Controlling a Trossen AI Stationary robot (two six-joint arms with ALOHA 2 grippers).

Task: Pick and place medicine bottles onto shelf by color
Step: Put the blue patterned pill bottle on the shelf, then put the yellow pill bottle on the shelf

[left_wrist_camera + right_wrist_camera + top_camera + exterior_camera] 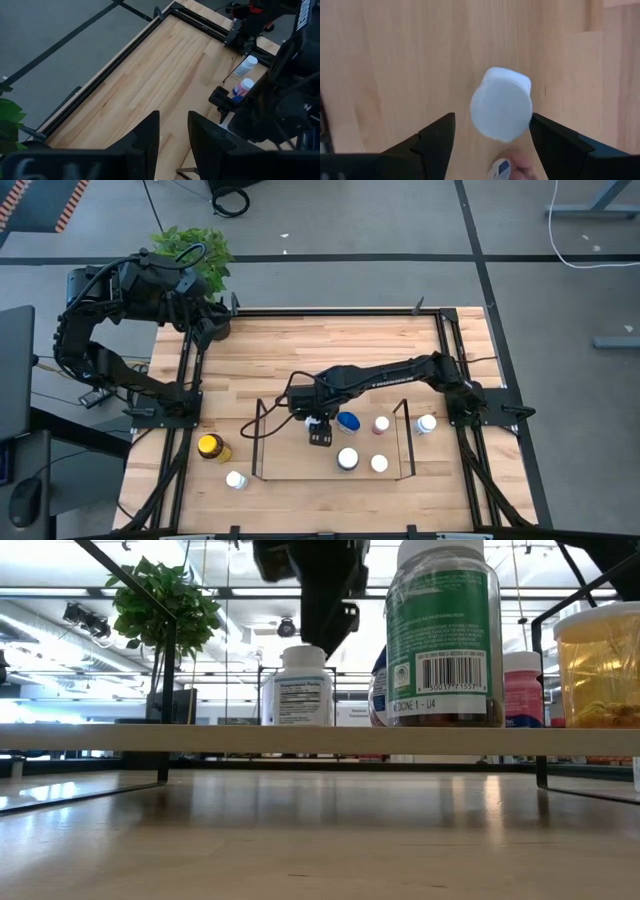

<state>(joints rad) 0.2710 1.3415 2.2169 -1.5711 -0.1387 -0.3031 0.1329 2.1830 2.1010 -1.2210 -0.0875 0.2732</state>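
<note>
Near edge of tabletop [300, 350], outside the shelf [333, 476]: a white-capped bottle [236, 479], and just beyond it the amber jar [211, 447] with yellow lid, both off the shelf's left end. On the shelf, nearest row: a wide white-capped bottle [347, 459] and a smaller white-capped one [379, 463] beside it. Farther back on the shelf: blue-capped bottle [348, 421], white-capped pink bottle [381, 424]. Right gripper [320, 437] hangs over the shelf, just left of the blue cap; its fingers [436, 140] stand apart either side of a white cap [501, 104] below, not touching it. Another white-capped bottle [427, 423] stands off the shelf's right end. Farthest from the shelf, left gripper [173, 137] waits over the tabletop's far left corner by the plant [192, 252], fingers slightly parted, holding nothing.
</note>
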